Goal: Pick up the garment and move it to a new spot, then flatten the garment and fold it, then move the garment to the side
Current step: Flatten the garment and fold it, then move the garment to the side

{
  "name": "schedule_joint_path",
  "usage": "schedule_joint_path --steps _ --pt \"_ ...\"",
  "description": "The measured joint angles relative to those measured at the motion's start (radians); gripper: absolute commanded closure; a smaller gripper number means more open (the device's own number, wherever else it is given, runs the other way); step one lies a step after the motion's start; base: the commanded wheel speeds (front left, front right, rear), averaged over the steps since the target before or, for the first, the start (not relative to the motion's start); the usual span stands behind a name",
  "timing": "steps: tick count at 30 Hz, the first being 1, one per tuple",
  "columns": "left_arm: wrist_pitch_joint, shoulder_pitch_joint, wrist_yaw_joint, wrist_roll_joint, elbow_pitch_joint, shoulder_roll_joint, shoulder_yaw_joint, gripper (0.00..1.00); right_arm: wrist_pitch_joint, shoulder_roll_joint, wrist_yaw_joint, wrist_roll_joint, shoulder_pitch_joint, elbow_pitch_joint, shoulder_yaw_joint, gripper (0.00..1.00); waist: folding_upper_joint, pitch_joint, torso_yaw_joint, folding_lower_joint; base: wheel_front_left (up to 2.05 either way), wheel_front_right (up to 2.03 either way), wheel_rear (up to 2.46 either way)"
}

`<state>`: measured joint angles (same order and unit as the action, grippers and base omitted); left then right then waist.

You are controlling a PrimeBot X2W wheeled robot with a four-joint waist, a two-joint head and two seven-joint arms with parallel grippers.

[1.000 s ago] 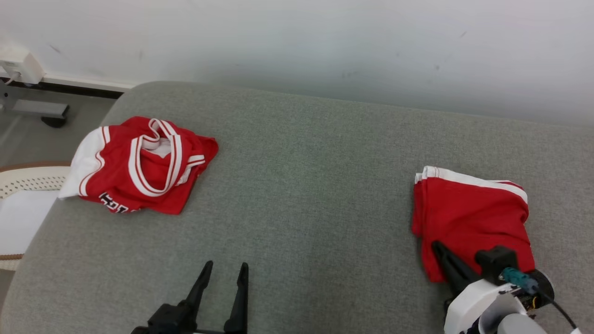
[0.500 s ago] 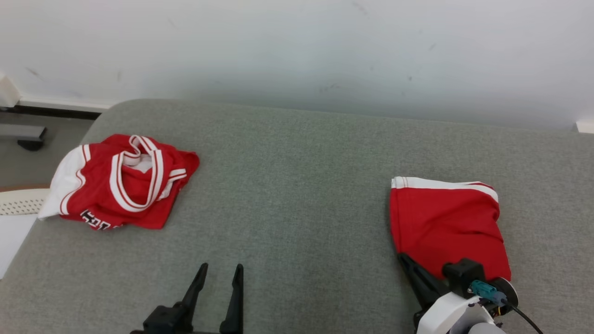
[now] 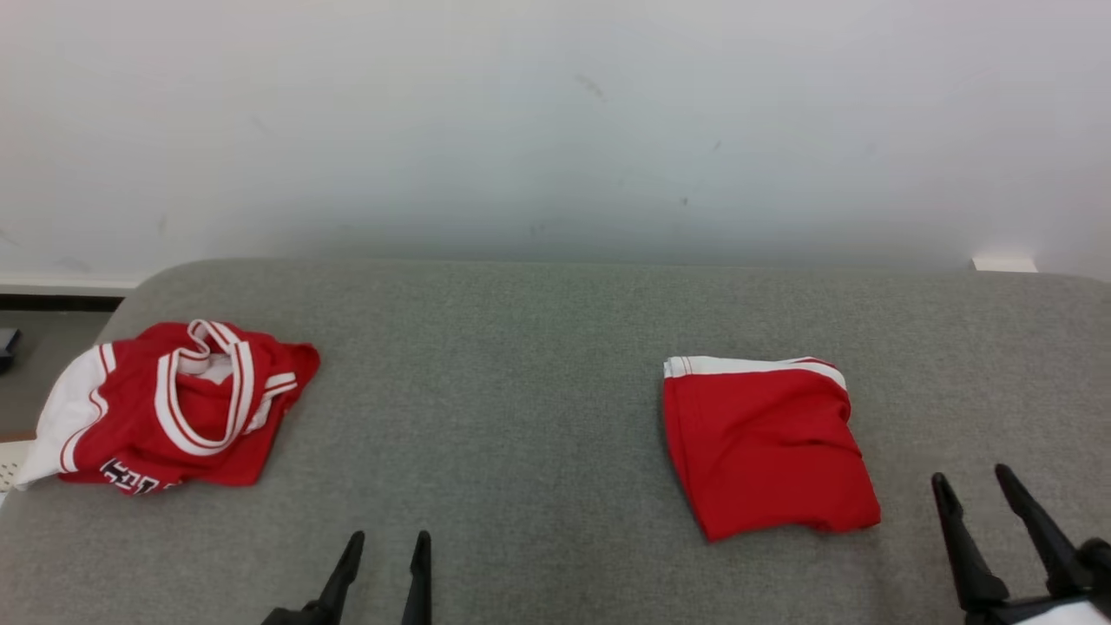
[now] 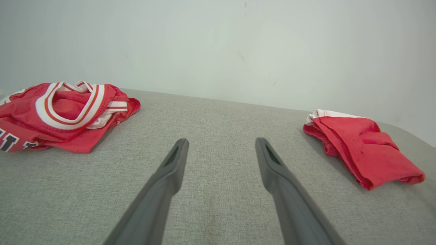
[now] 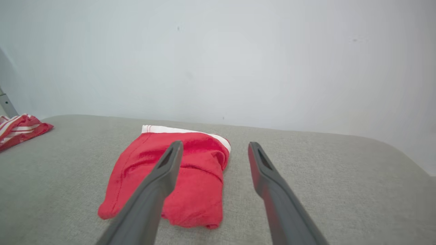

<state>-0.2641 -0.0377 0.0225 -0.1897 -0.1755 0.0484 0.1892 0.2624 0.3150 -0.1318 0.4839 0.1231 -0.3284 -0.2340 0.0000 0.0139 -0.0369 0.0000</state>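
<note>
A folded red garment with a white band (image 3: 764, 443) lies flat on the right part of the grey cushioned surface (image 3: 521, 391); it also shows in the left wrist view (image 4: 364, 149) and the right wrist view (image 5: 199, 190). My right gripper (image 3: 970, 476) is open and empty, to the right of the garment's near corner and apart from it; in its own view (image 5: 215, 144) the fingers frame the garment's right side. My left gripper (image 3: 389, 538) hangs open near the front edge, empty (image 4: 221, 141).
A crumpled red and white jersey (image 3: 174, 408) lies at the surface's left end (image 4: 61, 115) (image 5: 20, 131). A white wall (image 3: 555, 130) rises right behind the surface. Floor (image 3: 35, 347) shows past the left edge. Bare grey surface lies between the two garments.
The head camera has turned, shifting the whole picture. My right gripper was at the folded garment's near corner; it has let go and pulled back to the right, now open.
</note>
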Motion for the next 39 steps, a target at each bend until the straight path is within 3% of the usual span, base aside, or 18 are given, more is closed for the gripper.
schedule_joint_path --steps 4,8,20,25,29,31,39 --pt "0.000 -0.018 0.000 0.001 0.001 0.000 -0.011 0.00 0.000 0.001 0.000 -0.038 -0.111 0.099 0.125 0.00 0.0000 0.012 0.016 0.0000 0.00 0.00 0.00" --pt "0.000 -0.034 0.000 0.002 0.001 0.000 -0.019 0.00 0.000 -0.040 0.000 -0.053 -0.194 0.154 0.200 0.00 0.0000 0.020 0.017 0.0000 0.00 0.00 0.00" --pt "0.000 -0.048 -0.006 0.004 0.002 0.000 -0.022 0.00 0.000 -0.142 0.000 -0.089 -0.271 0.159 0.259 0.00 0.0000 0.021 0.009 0.0000 0.00 0.00 0.00" --pt "0.000 -0.044 -0.008 0.005 0.001 0.000 -0.020 0.00 0.000 -0.151 0.000 -0.091 -0.269 0.153 0.254 0.00 0.0000 0.012 0.014 -0.0001 0.00 0.00 0.00" --pt "0.000 -0.041 -0.009 0.005 0.002 0.000 -0.018 0.00 0.000 -0.175 0.000 0.080 -0.253 0.130 0.231 0.00 0.0000 -0.001 0.015 0.0000 0.00 0.00 0.00" --pt "0.000 -0.037 -0.009 0.006 0.001 0.000 -0.017 0.00 -0.060 -0.149 0.000 0.205 -0.221 0.117 0.201 0.00 0.0000 -0.011 0.015 0.0000 0.00 0.00 0.00" --pt "0.000 0.034 -0.023 0.015 0.004 0.000 0.012 0.00 -0.606 0.057 0.002 0.616 -0.006 0.112 0.185 0.00 0.0001 -0.097 -0.009 0.0000 0.00 0.00 0.00"
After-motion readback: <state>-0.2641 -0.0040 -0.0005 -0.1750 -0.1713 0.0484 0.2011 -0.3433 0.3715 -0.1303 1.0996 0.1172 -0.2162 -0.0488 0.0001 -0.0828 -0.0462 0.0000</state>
